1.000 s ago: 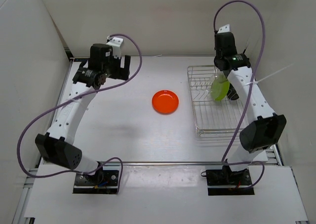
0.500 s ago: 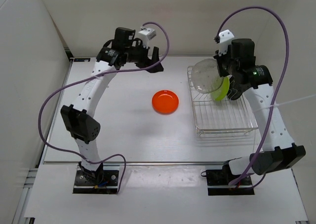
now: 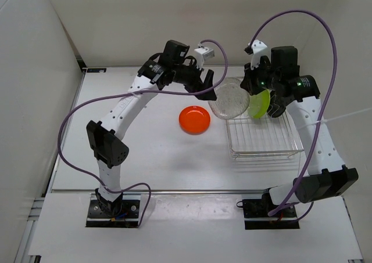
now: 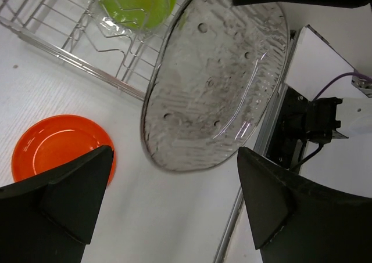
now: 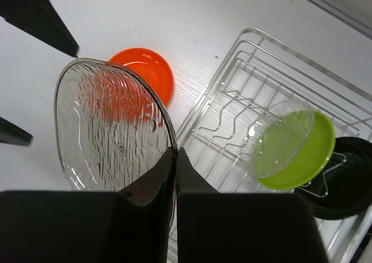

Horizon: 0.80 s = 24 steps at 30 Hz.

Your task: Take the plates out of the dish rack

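clear plate (image 3: 228, 101) carried left | left gripper (image 3: 204, 82) beside it | orange plate (image 3: 194, 119) near

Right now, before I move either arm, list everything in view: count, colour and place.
orange plate: one, orange, flat on the table, left of the rack
clear plate: one, see-through, tilted in the air at the rack's left edge, gripped at its rim
lime green plate: one, lime green, on edge in the rack
black plate: one, black, in the rack behind the green one
clear round piece: one, see-through, against the green plate; cannot tell what it is
dish rack: one, silver wire, right side of the table
table: one, white
left hand: one, black, open, facing the clear plate
right hand: one, black, shut on the clear plate
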Motion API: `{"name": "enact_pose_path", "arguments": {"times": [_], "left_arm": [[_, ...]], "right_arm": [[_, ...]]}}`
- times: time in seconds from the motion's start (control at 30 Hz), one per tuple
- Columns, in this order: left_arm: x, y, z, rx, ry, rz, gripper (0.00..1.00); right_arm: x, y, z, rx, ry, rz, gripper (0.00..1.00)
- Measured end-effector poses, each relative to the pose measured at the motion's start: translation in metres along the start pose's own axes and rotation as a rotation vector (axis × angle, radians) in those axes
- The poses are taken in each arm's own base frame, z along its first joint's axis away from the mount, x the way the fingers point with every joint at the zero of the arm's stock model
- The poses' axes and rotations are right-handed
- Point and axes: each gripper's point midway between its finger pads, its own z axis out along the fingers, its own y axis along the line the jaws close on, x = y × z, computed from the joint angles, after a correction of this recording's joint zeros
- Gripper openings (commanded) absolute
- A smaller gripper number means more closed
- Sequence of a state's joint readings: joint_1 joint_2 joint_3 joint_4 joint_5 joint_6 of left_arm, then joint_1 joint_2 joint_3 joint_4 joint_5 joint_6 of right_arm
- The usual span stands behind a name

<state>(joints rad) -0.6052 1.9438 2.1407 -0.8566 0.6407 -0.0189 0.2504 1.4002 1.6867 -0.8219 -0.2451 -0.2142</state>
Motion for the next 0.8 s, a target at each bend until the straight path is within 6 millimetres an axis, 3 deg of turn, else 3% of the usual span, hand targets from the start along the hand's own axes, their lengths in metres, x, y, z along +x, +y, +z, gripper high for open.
{"name": "enact_pose_path", "arguments": {"times": [0.13,0.17,0.33,0.5,0.73,0.8], "left_arm": [[0.003,-0.014,0.008,0.017,0.013,0.016,0.93],[0.003,-0.016,0.009,0.019,0.015,0.018,0.84],[0.004,-0.016,0.011,0.001,0.019,0.027,0.73],[0.003,-0.008,0.01,-0.039,0.017,0.028,0.36],[0.003,-0.002,0.01,-0.075,0.015,0.028,0.11],[0.002,-0.001,0.01,-0.084,0.013,0.026,0.11]], "right_arm": [[-0.001,0.011,0.001,-0.068,-0.006,0.003,0.01],[0.0,0.014,0.001,-0.082,-0.003,0.005,0.01],[0.001,0.018,0.001,-0.103,0.001,0.008,0.01],[0.001,0.018,0.001,-0.104,0.001,0.007,0.01],[0.002,0.021,0.0,-0.12,0.004,0.01,0.02],[0.002,0.022,-0.001,-0.126,0.004,0.013,0.08]]}}
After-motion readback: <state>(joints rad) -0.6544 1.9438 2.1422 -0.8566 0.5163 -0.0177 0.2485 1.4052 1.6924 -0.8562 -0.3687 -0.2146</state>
